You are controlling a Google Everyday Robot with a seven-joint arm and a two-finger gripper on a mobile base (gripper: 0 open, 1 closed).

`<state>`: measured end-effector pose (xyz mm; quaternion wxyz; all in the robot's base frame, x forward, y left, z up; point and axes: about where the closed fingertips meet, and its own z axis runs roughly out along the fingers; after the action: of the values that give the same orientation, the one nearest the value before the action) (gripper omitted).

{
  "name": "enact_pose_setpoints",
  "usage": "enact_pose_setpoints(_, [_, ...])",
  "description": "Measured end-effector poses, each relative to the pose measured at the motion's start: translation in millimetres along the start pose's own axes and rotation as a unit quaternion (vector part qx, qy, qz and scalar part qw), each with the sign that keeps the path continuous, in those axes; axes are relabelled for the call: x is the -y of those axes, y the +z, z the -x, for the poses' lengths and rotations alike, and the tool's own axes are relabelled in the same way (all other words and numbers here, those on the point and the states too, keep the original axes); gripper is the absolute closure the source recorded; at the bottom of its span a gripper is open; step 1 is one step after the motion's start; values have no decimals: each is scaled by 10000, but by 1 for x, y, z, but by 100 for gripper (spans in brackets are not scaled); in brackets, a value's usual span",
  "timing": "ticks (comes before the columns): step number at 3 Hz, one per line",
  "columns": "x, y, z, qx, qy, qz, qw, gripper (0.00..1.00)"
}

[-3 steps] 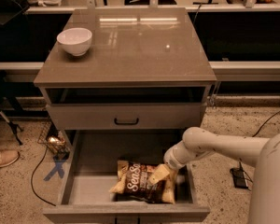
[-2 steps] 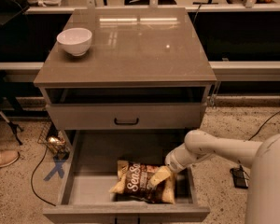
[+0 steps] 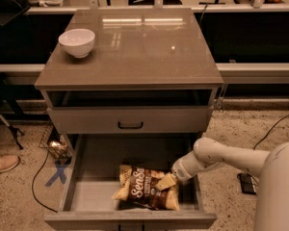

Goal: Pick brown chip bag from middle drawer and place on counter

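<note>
The brown chip bag (image 3: 143, 194) is the only bag I count in the middle drawer (image 3: 91, 198). It lies flat on the pale floor at the front right, white lettering up. My one gripper (image 3: 167, 181) is down inside the drawer at the bag's upper right edge, touching it. The arm (image 3: 221, 157) reaches in from the right over the drawer's side wall. Whether the gripper has a hold on the bag I cannot tell from here.

Left of the gripper, past the bag, the drawer floor is bare grey. I see two drawers in all: this one pulled right out, and directly above the gripper a shallower one (image 3: 130, 119), closed, with a single black pull (image 3: 130, 125). That closed front and the counter (image 3: 139, 57) overhang the back of the open drawer, above and behind the gripper.

On the counter, well up and to the left of the gripper, stands one white bowl (image 3: 77, 42) near the left rear corner.

On the floor far left of the gripper I count one shoe (image 3: 2, 163), one dark cable (image 3: 37, 186) and a blue tape cross (image 3: 58, 173) beside the drawer. To the gripper's right a small black object (image 3: 246, 183) lies just beyond the arm.
</note>
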<state>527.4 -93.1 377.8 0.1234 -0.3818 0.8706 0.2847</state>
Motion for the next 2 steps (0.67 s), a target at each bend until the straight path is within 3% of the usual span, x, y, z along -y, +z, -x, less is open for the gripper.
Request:
enact_pose_setpoints(1, [-12,-18,8,206,-114,-125,9996,66])
enact_pose_setpoints(2, [-40,-50,28,438,-402,-515,9969,89])
